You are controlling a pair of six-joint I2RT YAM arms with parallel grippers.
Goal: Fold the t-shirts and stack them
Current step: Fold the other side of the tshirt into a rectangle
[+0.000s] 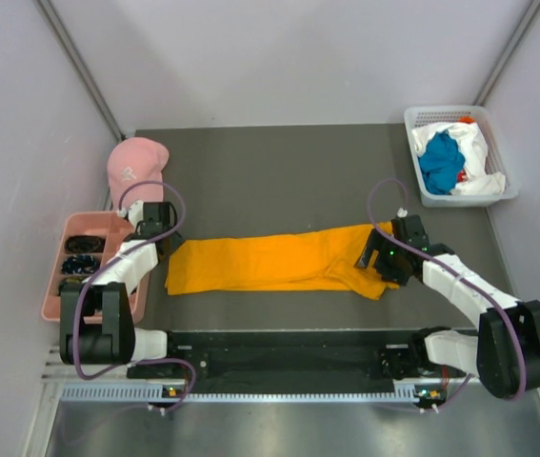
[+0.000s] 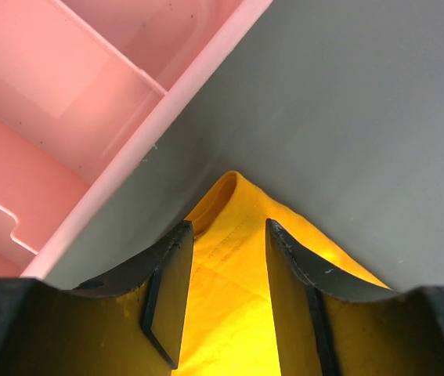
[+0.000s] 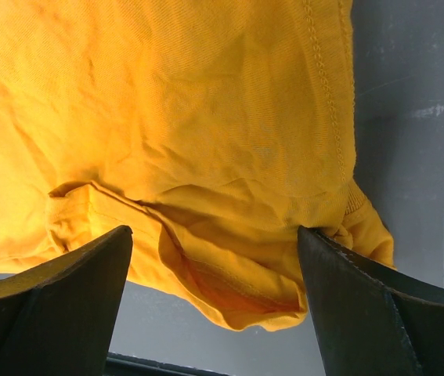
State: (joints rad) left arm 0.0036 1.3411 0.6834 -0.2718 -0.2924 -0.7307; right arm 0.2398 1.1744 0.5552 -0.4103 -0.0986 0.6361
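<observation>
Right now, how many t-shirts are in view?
3. The orange t-shirt lies stretched across the table; a teal one and a white one sit bunched in the basket at far right. More may be hidden beneath.

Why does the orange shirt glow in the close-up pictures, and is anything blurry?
Left wrist view: the orange t-shirt glows brightest between the dark fingers of the left end effector. Right wrist view: its weave is sharp, bright at left, shadowed under the lower fold. Top view: even light, no glare or blur.
</observation>
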